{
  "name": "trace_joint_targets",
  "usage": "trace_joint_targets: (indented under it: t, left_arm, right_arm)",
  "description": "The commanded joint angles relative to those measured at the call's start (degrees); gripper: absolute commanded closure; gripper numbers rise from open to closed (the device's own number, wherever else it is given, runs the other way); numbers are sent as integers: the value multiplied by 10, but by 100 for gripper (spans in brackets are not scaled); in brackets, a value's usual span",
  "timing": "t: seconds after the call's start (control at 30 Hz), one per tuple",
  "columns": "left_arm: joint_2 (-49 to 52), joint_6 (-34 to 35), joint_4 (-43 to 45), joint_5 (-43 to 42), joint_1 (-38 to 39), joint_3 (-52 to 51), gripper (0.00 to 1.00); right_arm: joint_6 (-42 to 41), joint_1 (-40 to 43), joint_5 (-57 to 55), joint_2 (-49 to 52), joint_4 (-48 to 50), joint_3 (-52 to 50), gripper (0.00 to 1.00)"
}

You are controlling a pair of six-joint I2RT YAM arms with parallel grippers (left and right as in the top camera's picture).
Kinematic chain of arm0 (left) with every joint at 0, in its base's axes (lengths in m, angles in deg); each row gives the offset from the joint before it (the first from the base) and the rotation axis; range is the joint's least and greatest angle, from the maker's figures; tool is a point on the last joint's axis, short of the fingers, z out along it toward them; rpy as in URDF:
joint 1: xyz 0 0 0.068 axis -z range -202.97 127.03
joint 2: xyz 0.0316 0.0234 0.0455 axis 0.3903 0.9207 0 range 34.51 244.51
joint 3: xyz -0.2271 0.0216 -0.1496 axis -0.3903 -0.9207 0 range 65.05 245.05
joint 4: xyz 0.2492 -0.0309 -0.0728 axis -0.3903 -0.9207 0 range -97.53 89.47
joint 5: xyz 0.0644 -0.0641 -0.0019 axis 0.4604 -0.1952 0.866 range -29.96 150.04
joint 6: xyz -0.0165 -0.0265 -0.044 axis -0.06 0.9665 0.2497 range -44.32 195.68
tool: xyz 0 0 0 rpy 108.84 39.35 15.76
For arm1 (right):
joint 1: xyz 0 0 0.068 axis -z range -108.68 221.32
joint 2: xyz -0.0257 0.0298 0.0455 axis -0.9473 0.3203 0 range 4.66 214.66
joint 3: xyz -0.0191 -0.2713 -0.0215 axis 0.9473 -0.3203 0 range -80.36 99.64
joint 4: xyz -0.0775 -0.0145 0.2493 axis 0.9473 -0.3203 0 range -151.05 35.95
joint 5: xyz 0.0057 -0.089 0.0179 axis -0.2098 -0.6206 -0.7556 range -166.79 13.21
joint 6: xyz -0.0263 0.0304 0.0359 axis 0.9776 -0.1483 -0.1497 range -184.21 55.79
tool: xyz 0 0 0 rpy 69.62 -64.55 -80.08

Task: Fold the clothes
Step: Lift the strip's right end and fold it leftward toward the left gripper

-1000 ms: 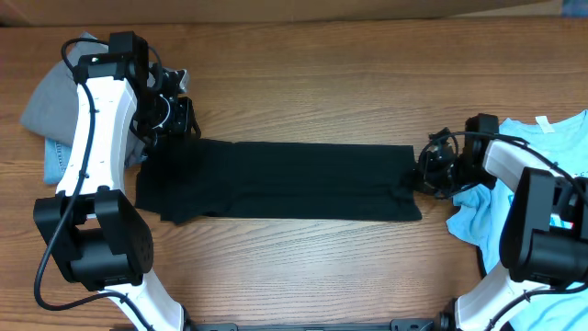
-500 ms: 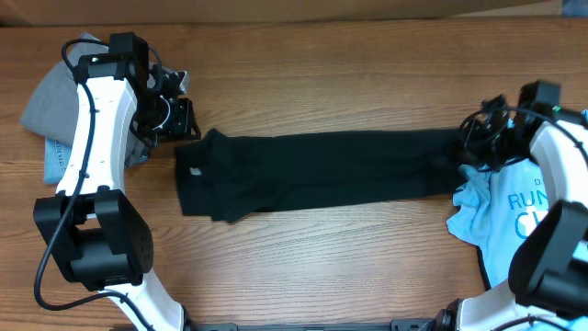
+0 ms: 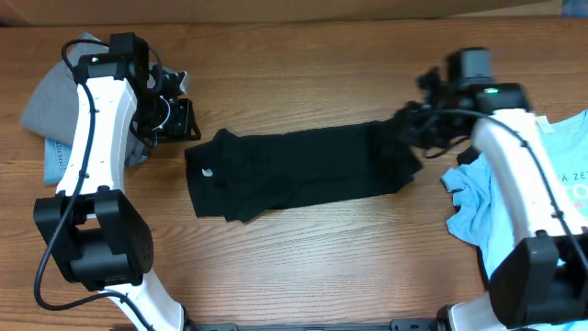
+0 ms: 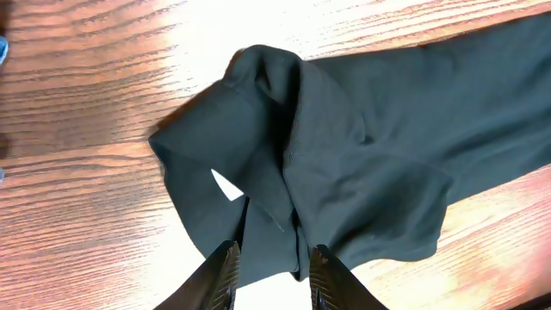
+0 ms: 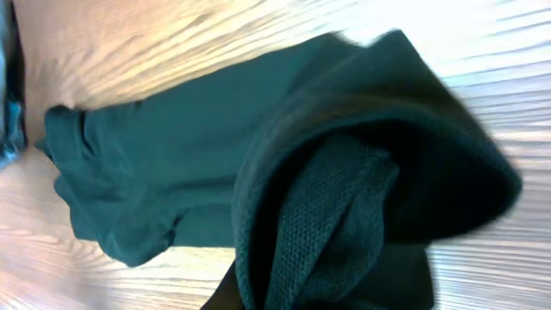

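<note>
The black T-shirt (image 3: 294, 170) lies as a folded band across the middle of the wooden table (image 3: 303, 267). The right gripper (image 3: 413, 136) is pinched tight on its bunched right end. The left gripper (image 3: 181, 119) is partly spread just beside the shirt's upper left corner, gripping nothing. A grey garment (image 3: 46, 101) lies far left and a light blue T-shirt (image 3: 560, 184) far right.

Black T-shirt (image 3: 294, 170); light-blue top (image 3: 469, 216); grey cloth (image 3: 46, 101); brown woodgrain table (image 3: 322, 83).

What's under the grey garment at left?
Blue denim-like fabric pokes out below the grey garment. How far it runs underneath is hidden by that garment and the left arm.
</note>
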Motion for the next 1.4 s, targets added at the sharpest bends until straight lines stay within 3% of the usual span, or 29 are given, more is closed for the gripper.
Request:
trace_joint_targets:
  t: [0.0, 0.47, 0.57, 0.63, 0.87, 1.0, 1.07, 1.17, 1.37]
  left_arm:
    - [-10, -17, 0, -11, -2, 11, 69]
    - [-10, -17, 0, -11, -2, 11, 70]
    - [-10, -17, 0, -11, -2, 11, 70]
    - [-10, -17, 0, -11, -2, 11, 70]
    - [-10, -17, -2, -12, -2, 11, 70]
    - [-10, -17, -6, -12, -2, 11, 70]
    - [-10, -17, -6, -13, -2, 11, 70]
    - [-10, -17, -6, -15, -2, 11, 70]
    - [-10, -17, 3, -38, -2, 11, 68]
  right_arm:
    - [-64, -57, -49, -3, 5, 10, 96]
    - [-135, -189, -63, 93, 58, 9, 95]
    - [-161, -195, -63, 104, 82, 9, 82]
    - [-162, -195, -53, 105, 102, 9, 61]
    - [-161, -186, -13, 104, 160, 10, 60]
    - [-139, -172, -28, 104, 136, 10, 55]
    - [-138, -160, -44, 104, 111, 10, 60]
    - [-119, -143, -43, 104, 69, 10, 60]
    - [-52, -162, 0, 104, 46, -10, 48]
